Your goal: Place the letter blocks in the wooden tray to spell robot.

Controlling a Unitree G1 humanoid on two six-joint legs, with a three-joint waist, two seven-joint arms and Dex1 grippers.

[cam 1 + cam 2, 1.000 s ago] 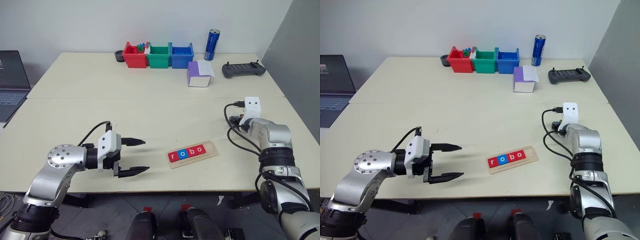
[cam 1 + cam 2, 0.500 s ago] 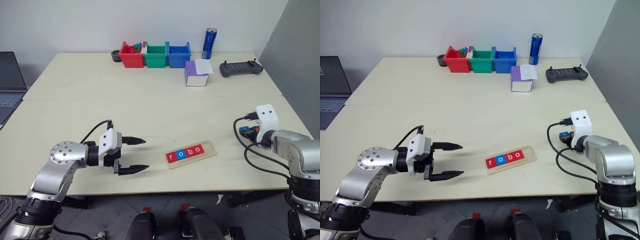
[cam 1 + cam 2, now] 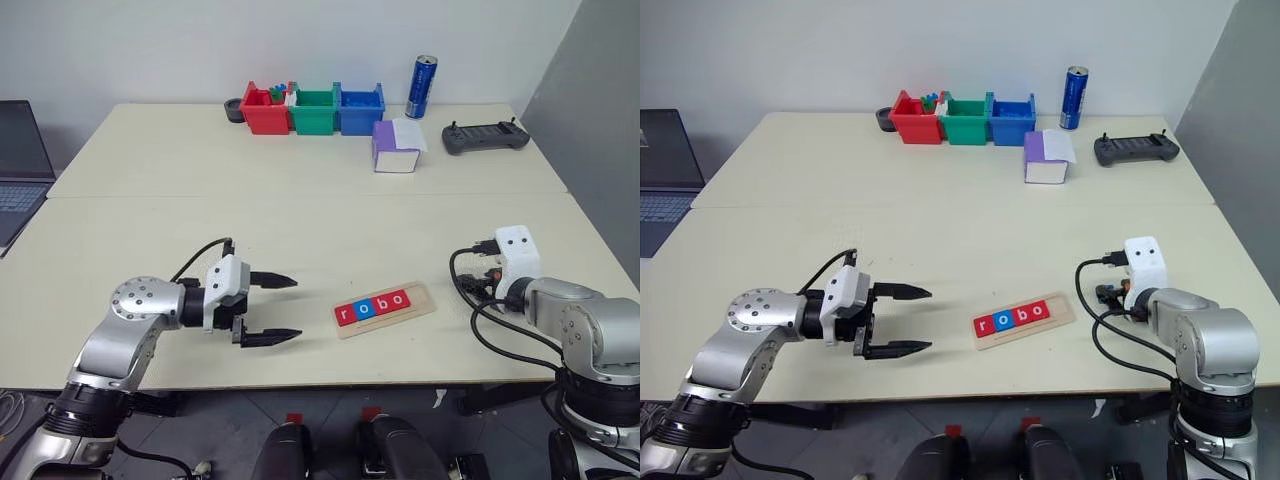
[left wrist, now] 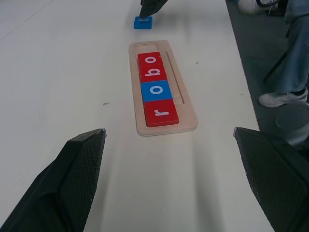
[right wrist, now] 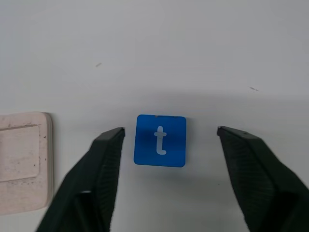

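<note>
Since a second ago, our right gripper point(image 5: 169, 181) has pulled back toward the lower right of the head view and spread open around the blue t block point(image 5: 160, 140) on the bench point(image 3: 300, 210). Our left gripper point(image 3: 282, 308) stays open. Centre frame, the wooden tray point(image 3: 421, 299) holds r, o, b, o.

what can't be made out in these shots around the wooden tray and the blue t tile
- Right gripper: in the eye views the arm hides its open fingers.
- Blue square t tile: hidden behind that arm in the eye views.
- Pale wooden tray: cut off by the right wrist view's edge.
- Red bin: contents too small to identify.
</note>
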